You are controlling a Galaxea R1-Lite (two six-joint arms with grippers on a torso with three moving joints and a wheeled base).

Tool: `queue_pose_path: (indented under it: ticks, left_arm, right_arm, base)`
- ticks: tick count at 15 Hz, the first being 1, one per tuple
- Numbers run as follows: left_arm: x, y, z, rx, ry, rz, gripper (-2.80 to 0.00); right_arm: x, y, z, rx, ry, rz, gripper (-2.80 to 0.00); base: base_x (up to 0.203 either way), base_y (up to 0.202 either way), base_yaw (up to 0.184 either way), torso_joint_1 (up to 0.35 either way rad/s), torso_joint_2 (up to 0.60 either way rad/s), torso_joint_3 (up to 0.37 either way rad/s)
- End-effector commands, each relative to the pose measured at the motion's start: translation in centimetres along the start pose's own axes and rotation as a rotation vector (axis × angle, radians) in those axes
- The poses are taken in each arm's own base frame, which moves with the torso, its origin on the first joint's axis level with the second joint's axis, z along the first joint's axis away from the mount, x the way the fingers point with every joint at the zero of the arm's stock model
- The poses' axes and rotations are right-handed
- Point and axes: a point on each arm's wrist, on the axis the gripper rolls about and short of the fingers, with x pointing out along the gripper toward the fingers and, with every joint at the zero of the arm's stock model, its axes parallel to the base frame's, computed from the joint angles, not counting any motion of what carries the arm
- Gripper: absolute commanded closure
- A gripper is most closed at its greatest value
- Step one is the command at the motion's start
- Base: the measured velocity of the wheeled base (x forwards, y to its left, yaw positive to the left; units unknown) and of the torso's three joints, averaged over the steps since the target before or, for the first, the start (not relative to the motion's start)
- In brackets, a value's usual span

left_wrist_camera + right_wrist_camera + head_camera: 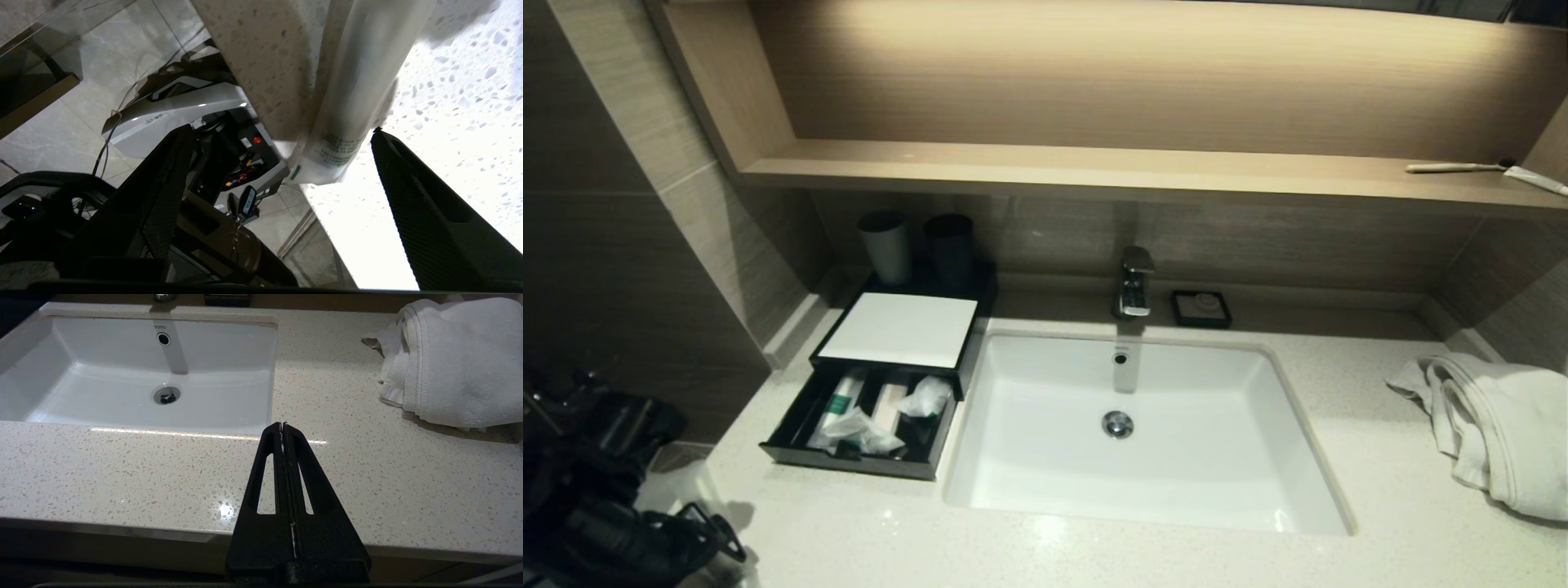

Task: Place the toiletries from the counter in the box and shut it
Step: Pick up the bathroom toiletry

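The white packet point(359, 81) runs off the frame edge, its small print unreadable.

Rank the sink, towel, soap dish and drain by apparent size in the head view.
1. Sink, clearly largest.
2. Towel, though it lies nearer the picture's edge and is cut off there.
3. Soap dish.
4. Drain, smallest, but close to the dish.

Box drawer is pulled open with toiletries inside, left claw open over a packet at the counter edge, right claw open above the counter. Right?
Not quite: the right claw is shut, fingers pressed together, as the right wrist view shows. The rest holds: the box drawer is open with toiletries inside, and the left claw is open at the packet.
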Motion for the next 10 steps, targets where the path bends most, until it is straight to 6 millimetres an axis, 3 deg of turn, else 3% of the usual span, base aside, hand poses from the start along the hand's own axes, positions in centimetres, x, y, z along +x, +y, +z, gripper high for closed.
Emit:
queue_pose_path:
  ticks: [1, 10]
  left_arm:
    - [0.47, -0.16, 0.16, -0.005, 0.006, 0.007, -2.8]
    - [0.97, -0.41, 0.39, -0.005, 0.004, 0.008, -2.8]
  right_arm:
    - [0.0, 0.0, 0.0, 0.0, 0.0, 0.0, 0.0]
    - [0.0, 0.0, 0.0, 0.0, 0.0, 0.0, 0.0]
  base:
    - [0.0, 0.0, 0.0, 0.0, 0.0, 0.0]
    - [0.0, 0.0, 0.0, 0.0, 0.0, 0.0]
